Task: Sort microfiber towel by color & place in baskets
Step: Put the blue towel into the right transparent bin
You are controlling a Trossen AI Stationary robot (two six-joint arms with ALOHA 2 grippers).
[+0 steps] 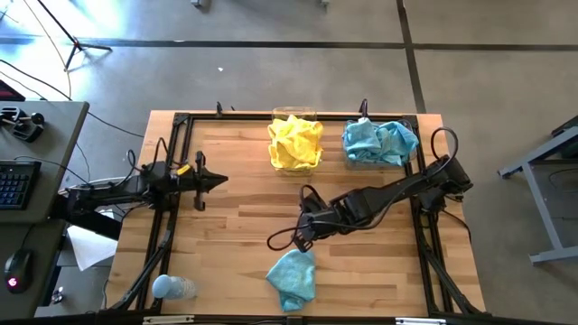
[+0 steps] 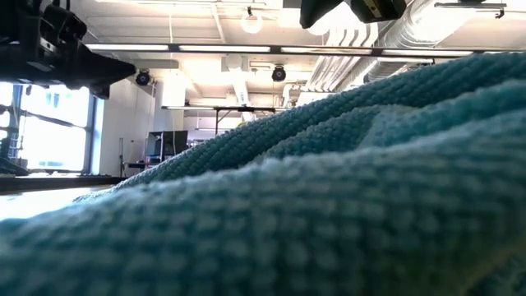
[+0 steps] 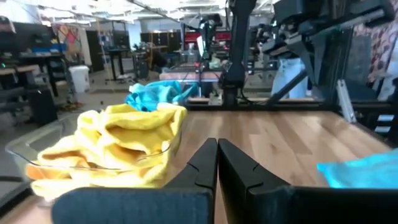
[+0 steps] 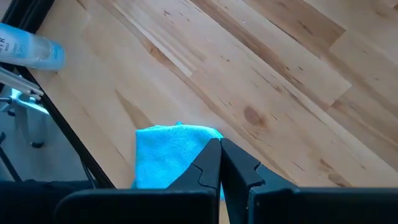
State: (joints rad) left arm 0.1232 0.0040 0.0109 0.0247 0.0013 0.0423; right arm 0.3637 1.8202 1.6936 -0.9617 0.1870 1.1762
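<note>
One teal towel (image 1: pixel 292 278) remains loose; your right gripper (image 1: pixel 301 242) hangs above it, fingers pinched together and empty, so you likely must open, then lower; left gripper (image 1: pixel 219 180) waits closed

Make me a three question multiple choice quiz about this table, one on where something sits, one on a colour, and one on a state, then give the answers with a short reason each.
1. Where does the loose teal towel lie?
A. near the table's front edge
B. in a basket
C. on the bottle

2. What colour are the towels in the left basket?
A. teal
B. yellow
C. white

3. How are the fingers of the right end effector?
A. wide open
B. shut on a towel
C. shut, holding nothing

Answers: 1 A, the high view shows it flat on the wood by the front edge. 2 B, the yellow towels fill that basket. 3 C, the right wrist view shows the fingers together above the loose towel.
</note>
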